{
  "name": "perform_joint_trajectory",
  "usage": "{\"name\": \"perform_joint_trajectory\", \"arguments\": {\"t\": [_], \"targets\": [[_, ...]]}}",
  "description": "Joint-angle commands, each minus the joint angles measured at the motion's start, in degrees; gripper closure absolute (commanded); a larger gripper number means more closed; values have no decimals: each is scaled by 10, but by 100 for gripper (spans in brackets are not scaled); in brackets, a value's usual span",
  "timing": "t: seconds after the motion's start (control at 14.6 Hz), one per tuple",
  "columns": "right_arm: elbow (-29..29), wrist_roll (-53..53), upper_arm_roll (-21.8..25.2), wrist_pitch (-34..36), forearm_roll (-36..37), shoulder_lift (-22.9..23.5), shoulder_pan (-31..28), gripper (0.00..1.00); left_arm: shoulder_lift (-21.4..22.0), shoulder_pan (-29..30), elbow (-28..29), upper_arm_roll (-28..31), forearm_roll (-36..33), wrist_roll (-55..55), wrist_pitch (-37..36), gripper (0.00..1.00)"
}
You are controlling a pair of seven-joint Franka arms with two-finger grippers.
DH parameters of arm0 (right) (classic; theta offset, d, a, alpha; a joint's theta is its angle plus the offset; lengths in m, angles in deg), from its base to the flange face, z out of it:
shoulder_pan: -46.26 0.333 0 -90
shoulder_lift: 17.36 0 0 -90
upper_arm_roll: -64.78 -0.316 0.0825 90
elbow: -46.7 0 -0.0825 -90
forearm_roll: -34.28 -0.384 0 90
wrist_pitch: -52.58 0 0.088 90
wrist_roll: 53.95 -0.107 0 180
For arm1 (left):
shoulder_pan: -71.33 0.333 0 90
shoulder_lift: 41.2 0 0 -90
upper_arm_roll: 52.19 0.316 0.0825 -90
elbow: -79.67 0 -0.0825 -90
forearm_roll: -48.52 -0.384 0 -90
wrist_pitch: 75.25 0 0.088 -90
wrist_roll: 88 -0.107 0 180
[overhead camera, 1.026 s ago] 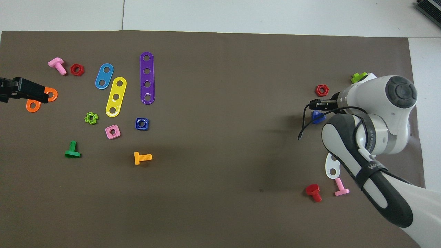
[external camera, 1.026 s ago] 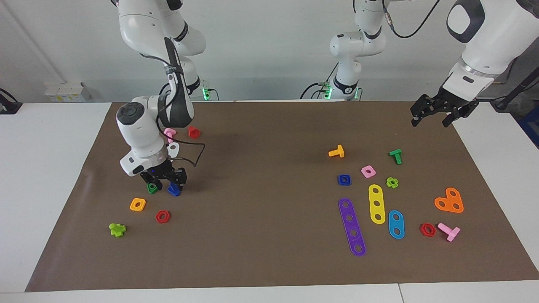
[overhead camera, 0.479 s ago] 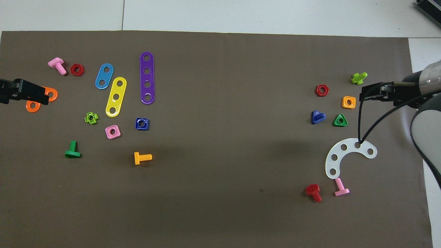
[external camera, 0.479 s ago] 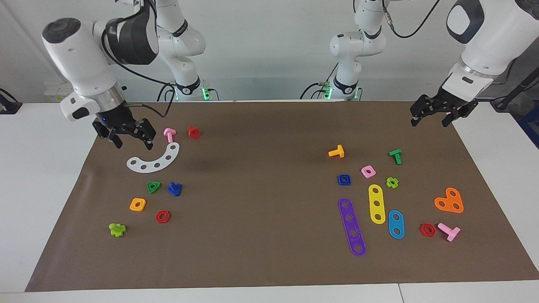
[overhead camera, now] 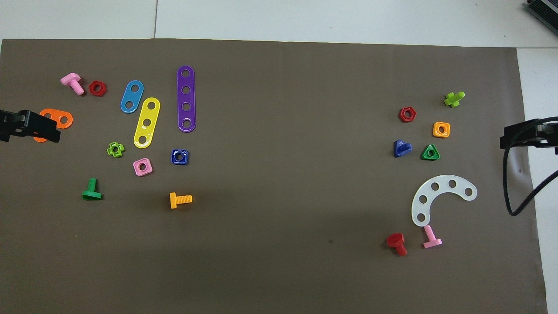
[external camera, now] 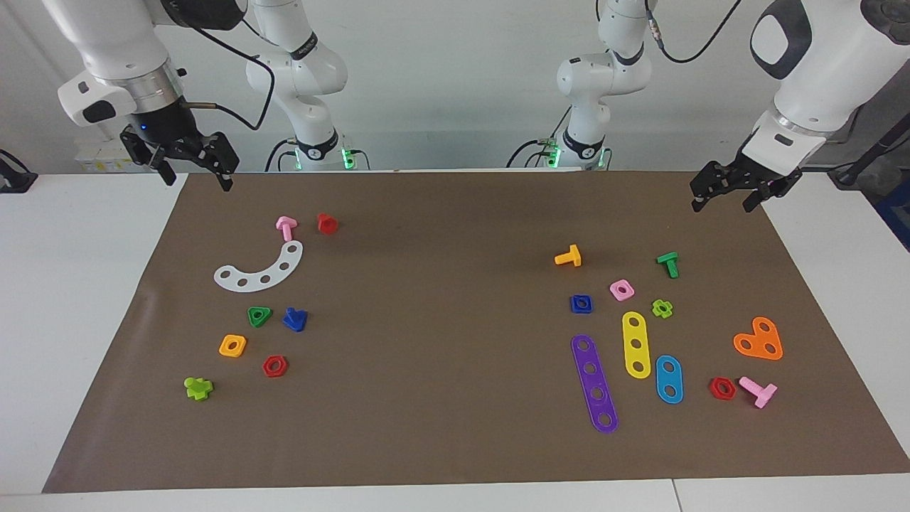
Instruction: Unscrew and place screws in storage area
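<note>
Grippers both hung empty in the air at the mat's two ends. Right gripper (external camera: 193, 165) sat raised over the mat's edge at the right arm's end, about midway along it, its fingers spread apart with nothing between them; in the overhead view only its dark tip (overhead camera: 523, 136) showed at the frame's side, with a black cable looping below it. Left gripper (external camera: 732, 192) hovered over the middle of the mat's edge at the left arm's end, fingers also apart and empty; from overhead it (overhead camera: 26, 126) partly covered an orange heart-shaped plate (external camera: 759, 340). Brown mat (external camera: 441, 370) carried two clusters of parts. At the right arm's end lay a blue screw (external camera: 293, 319) on the mat, just beside a green triangular nut (external camera: 259, 316), with an orange square nut (external camera: 232, 345) and a red hex nut (external camera: 274, 365) farther from the robots, and a white curved strip (external camera: 261, 270) nearer to them. A pink bolt (external camera: 286, 227) and a red bolt (external camera: 326, 223) lay near the strip's end. At the left arm's end, a blue square nut (external camera: 581, 304) rested near a pink square nut (external camera: 621, 289), with a purple strip (external camera: 594, 382), a yellow strip (external camera: 635, 344) and a light-blue strip (external camera: 668, 378) farther from the robots. An orange bolt (external camera: 569, 256) lay apart, nearer to the robots.
</note>
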Motion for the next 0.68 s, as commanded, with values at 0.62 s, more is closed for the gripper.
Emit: {"name": "perform_joint_trajectory", "arguments": {"t": [0.62], "targets": [[29,6,-9,16,-22,-17,-7,0,23,2,22,3,-15,0,5,0]]}}
